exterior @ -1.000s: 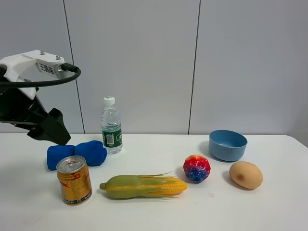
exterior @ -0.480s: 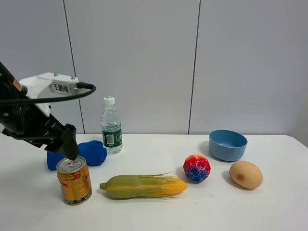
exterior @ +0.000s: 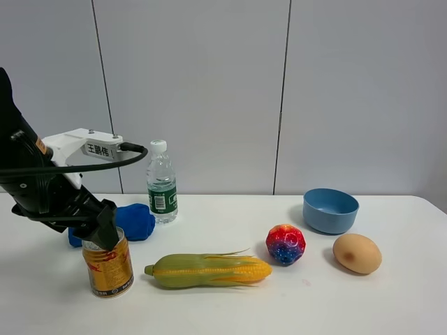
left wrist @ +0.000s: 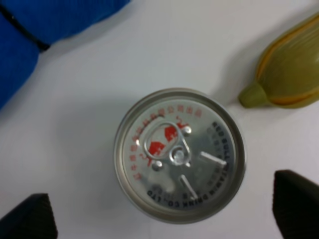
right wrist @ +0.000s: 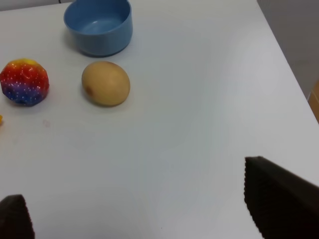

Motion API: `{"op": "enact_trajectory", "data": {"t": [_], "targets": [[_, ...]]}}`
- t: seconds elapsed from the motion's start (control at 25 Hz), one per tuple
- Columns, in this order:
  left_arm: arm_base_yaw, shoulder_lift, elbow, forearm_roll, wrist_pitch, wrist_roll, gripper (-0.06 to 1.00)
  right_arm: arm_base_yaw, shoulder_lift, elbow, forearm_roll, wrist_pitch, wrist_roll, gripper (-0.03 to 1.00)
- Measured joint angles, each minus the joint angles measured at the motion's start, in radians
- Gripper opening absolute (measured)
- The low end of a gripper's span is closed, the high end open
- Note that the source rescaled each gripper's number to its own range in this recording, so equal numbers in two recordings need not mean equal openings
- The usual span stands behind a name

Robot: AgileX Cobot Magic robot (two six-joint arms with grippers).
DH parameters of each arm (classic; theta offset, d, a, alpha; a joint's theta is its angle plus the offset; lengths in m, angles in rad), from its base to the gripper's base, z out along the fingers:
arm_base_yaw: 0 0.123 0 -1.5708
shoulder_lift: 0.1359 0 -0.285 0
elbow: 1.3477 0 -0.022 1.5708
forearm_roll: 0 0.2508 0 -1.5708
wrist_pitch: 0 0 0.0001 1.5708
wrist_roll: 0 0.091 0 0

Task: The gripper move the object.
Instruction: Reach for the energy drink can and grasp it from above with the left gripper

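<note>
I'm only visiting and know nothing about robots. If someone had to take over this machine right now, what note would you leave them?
Left gripper: open, its fingers on either side of the gold can, not touching it.
Right gripper: open and holding nothing, above bare table near the tan egg and blue bowl.
Can: upright on the table, beside the corn.
Done: left gripper lined up over the can.
Left: close on the can, lift it and move it.

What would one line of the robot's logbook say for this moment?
stage: pre-grasp | left gripper: open, over gold can | fingers: either side, no contact | right gripper: open, empty
</note>
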Motion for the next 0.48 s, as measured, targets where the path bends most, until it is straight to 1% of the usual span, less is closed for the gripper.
{"op": "enact_trajectory", "data": {"t": [0.28,0.48], "targets": [[-0.001,0.019,0.000,0.000,-0.025,0.000,1.00,0.000,0.000,0.000,0.000,0.000,0.000,1.00],[-0.029,0.061,0.000,0.000,-0.055,0.000,1.00,0.000,0.000,0.000,0.000,0.000,0.000,1.00]]}}
